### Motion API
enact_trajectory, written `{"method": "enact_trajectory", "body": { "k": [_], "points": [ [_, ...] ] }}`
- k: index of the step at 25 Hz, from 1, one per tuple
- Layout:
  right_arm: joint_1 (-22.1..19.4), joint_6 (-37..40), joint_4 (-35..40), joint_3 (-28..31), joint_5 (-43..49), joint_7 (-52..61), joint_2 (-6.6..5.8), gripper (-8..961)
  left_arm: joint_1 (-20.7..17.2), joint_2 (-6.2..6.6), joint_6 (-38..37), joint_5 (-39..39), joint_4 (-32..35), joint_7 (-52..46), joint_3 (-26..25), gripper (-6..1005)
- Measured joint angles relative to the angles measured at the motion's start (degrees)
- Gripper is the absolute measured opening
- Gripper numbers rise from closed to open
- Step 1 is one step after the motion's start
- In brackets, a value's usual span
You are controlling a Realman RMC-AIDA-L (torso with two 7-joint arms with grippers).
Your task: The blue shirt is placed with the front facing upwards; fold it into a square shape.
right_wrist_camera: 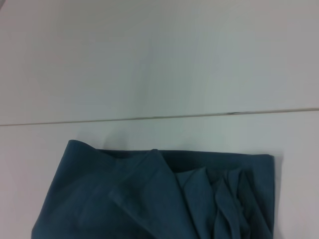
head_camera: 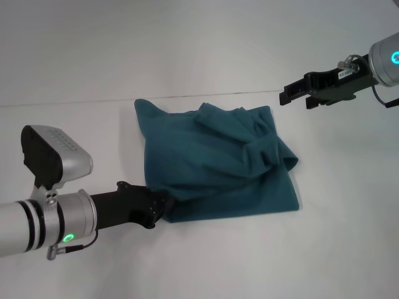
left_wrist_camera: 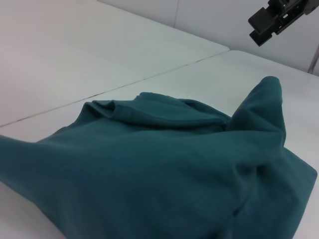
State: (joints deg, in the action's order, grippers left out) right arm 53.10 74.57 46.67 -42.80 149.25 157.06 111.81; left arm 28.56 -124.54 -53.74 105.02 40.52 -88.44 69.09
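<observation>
White, matte and smooth, the table (head_camera: 206,261) fills the scene, with a thin seam line crossing it behind the garment and a pale wall beyond. Nearest the robot, the left gripper (head_camera: 163,207) lies low on the table at the near-left corner of the blue shirt (head_camera: 218,162), touching the cloth; whether its fingers are clenched on the fabric cannot be told. The shirt sits at mid-table as a roughly square bundle of soft, dull teal-blue knit, its near edge flat and straight, its top rumpled into thick overlapping folds, with one corner peaking at the far left. No lettering shows on the shirt. Farthest off, the right gripper (head_camera: 293,93) hangs above the table past the shirt's far-right corner, apart from it, fingers released and holding nothing.
</observation>
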Motion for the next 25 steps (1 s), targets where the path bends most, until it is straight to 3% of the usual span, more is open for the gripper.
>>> {"method": "enact_trajectory", "body": {
  "k": [16, 21, 25],
  "points": [
    [-0.11, 0.05, -0.2, 0.0, -0.02, 0.0, -0.02, 710, 0.79, -0.09, 2.83, -0.11, -0.52, 0.05, 2.14, 165],
    [-0.2, 0.05, -0.2, 0.0, -0.02, 0.0, -0.08, 710, 0.72, -0.09, 2.99, -0.11, -0.38, -0.44, 2.88, 62],
    [-0.28, 0.05, -0.18, 0.0, -0.02, 0.0, -0.1, 710, 0.58, -0.09, 2.73, -0.46, -0.28, -0.45, 2.62, 38]
  ]
}}
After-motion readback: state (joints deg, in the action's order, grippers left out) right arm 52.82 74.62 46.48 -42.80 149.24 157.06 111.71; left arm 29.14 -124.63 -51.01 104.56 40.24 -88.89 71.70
